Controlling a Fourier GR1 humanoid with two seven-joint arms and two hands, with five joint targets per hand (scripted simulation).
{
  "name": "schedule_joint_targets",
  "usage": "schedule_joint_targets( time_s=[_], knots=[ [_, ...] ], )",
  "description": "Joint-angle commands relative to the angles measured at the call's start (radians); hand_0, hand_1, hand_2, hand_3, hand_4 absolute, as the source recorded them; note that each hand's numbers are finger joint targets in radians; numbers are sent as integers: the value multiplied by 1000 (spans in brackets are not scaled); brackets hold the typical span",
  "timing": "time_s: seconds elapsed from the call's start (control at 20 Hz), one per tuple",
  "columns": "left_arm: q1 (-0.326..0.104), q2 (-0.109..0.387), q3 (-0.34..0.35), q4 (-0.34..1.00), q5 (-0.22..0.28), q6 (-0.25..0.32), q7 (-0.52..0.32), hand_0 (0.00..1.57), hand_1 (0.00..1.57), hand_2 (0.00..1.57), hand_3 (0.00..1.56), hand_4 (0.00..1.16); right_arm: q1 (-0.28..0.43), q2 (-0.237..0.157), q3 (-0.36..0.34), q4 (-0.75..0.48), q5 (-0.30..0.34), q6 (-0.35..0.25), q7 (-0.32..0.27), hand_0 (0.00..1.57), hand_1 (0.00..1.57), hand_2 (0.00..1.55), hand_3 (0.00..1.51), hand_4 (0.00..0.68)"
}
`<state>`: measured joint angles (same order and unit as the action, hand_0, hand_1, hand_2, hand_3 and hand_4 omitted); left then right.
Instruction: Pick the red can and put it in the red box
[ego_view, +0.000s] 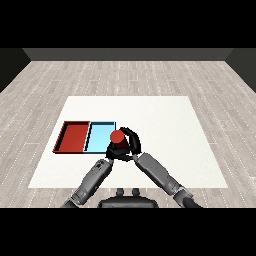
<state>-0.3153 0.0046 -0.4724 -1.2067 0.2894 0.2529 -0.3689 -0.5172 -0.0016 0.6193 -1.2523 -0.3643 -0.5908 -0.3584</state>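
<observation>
White table (165, 145): right robot hand (132, 141) curls round, half hiding, red can (118, 137).

We have one view, from the robot's head, looking down and forward across the white surface (165, 125), forearms entering near.

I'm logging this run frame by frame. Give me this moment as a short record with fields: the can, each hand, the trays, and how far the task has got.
can: red can, upright, at the light blue tray's right edge
right hand: right hand curled round the can
left hand: left hand low beside the can; fingers unclear
trays: red tray on the left, light blue tray touching it on the right
surface: white table
task state: can held, not yet in the red tray
</observation>
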Motion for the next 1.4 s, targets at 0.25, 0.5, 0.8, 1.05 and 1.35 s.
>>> schedule_joint_targets(
  time_s=[0.25, 0.5, 0.8, 1.05, 1.35],
  knots=[
    [-77, -4, 0, 78, 63, 264, 44, 1571, 1571, 1564, 1486, 988, -25, 1, 79, -61, -4, -69, 69, 1479, 1479, 1455, 1367, 632],
    [-71, -2, 44, 28, -53, 272, 128, 1523, 1523, 1489, 1403, 855, 51, 1, 19, -37, 8, 6, -1, 1547, 1547, 1462, 1376, 605],
    [-137, -4, -52, 43, 31, 447, 102, 1571, 1571, 1515, 1414, 958, -32, 1, -12, -41, -1, 7, 56, 1434, 1434, 1441, 1377, 618],
    [-126, -4, -21, 63, 25, 435, 59, 1571, 1571, 1527, 1436, 1080, 9, 1, 99, -65, -134, -77, -30, 1324, 1324, 1316, 1254, 123],
    [-70, -4, -4, 14, -33, 403, 57, 1571, 1571, 1529, 1455, 1118, 10, 1, 15, -52, 66, 6, 83, 0, 0, 0, 0, 0]
  ],
)
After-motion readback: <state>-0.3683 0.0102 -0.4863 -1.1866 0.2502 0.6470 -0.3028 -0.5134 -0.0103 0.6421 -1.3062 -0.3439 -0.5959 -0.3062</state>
